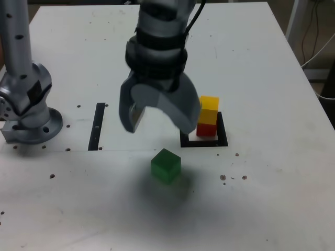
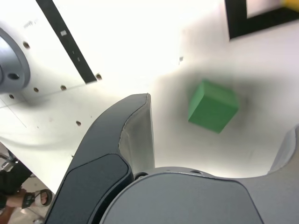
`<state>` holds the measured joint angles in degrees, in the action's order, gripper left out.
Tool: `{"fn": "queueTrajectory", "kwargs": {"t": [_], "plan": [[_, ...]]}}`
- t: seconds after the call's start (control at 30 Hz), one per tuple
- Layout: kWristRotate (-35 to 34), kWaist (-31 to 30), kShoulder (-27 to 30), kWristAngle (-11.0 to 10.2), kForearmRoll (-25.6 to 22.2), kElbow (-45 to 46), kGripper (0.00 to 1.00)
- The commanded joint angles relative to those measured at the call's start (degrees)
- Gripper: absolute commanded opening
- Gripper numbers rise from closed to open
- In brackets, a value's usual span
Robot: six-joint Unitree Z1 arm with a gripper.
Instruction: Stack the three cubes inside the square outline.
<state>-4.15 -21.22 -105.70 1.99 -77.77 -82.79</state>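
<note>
Fingers (image 2: 140, 135) of the gripper (image 1: 157, 112): spread wide, nothing held, above the table. Green cube (image 1: 166, 166): one, alone on the white table (image 1: 104, 209), outside the square outline (image 1: 222, 142). Yellow cube (image 1: 210, 110): stacked on red cube (image 1: 206, 129), within the outline. Black strip (image 1: 97, 126): flat, toward the exterior view's left, near the round metal base (image 1: 39, 128).
</note>
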Motion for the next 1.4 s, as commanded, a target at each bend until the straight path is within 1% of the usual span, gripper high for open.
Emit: {"fn": "queueTrajectory", "kwargs": {"t": [0.0,0.2,0.53,0.63,0.8,0.9,1.03,1.17,1.37], "plan": [[-0.75,-1.29,0.08,0.27,0.42,0.02,0.99],[-2.13,-3.82,-1.01,0.72,1.90,0.16,0.99],[-1.57,-4.15,-1.61,0.21,2.84,0.57,0.99],[0.58,-4.51,-1.59,-0.52,2.99,0.40,0.99],[6.89,-5.64,-1.66,-2.10,3.18,0.04,1.00],[11.53,-6.19,-1.70,-2.36,3.58,0.06,1.00],[15.66,-6.44,-1.68,-2.39,3.97,0.12,1.00],[17.12,-6.46,-1.71,-2.57,4.19,0.36,1.00],[17.21,-6.46,-2.06,-3.08,4.44,0.52,0.99]]}}
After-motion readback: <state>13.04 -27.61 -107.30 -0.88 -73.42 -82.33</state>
